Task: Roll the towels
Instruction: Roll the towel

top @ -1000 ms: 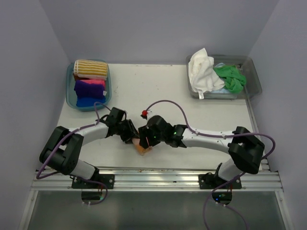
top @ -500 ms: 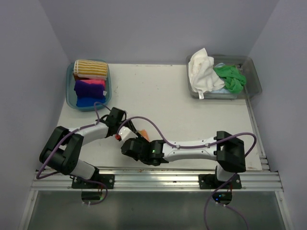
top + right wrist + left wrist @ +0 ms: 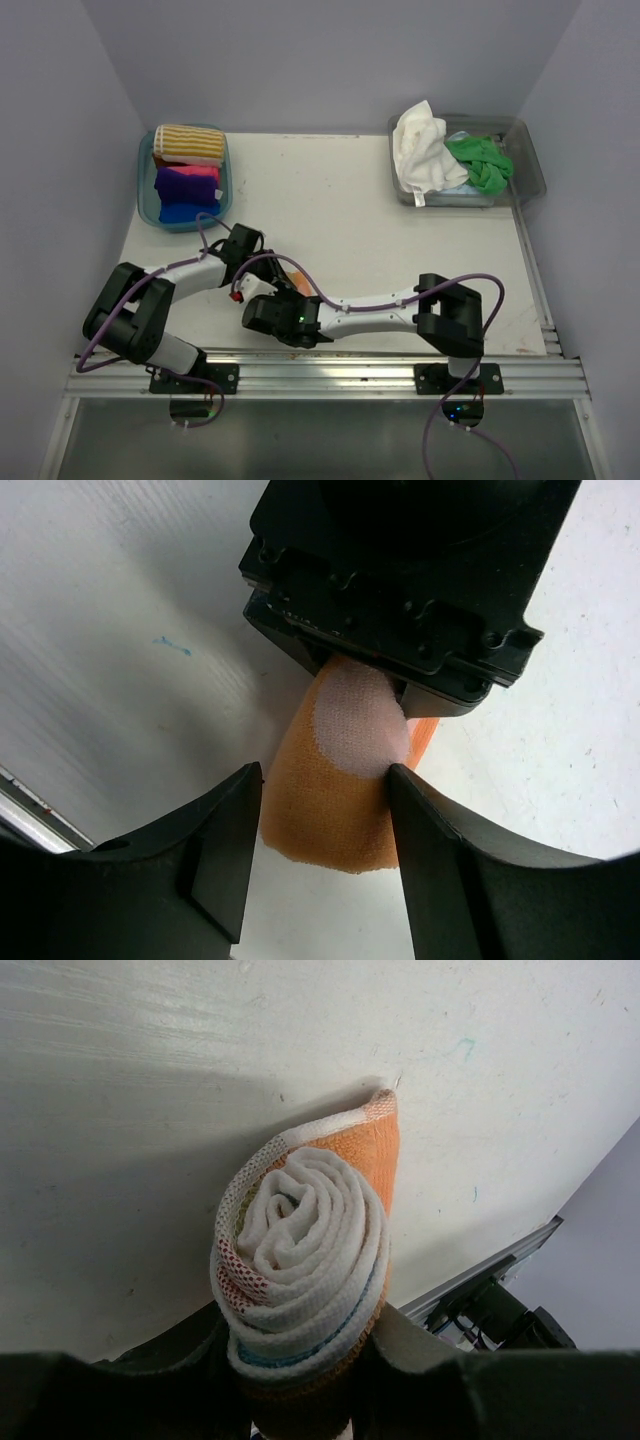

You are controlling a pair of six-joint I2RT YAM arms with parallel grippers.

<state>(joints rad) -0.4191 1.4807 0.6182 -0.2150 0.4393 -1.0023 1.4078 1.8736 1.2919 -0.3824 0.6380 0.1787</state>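
A rolled orange towel [image 3: 300, 1260], white on the inside of its spiral, lies near the table's front. My left gripper [image 3: 300, 1360] is shut on one end of the roll. In the top view only a bit of this orange towel [image 3: 298, 282] shows between the left gripper [image 3: 266, 277] and the right gripper [image 3: 284, 297]. In the right wrist view the right gripper [image 3: 325, 810] is open and straddles the free end of the orange towel [image 3: 330, 800]. One finger [image 3: 425, 820] touches the cloth and the other stands just off it.
A blue tub [image 3: 144, 188] at the back left holds a striped roll [image 3: 188, 143], a purple-pink roll [image 3: 186, 181] and a blue roll [image 3: 186, 209]. A clear tub [image 3: 530, 165] at the back right holds a loose white towel [image 3: 420, 150] and a green towel [image 3: 482, 160]. The metal rail [image 3: 330, 372] runs along the front edge.
The right arm has swung left and toward the front edge, bringing its gripper from the right of the orange towel to straddle its near end. The left gripper has kept its hold.
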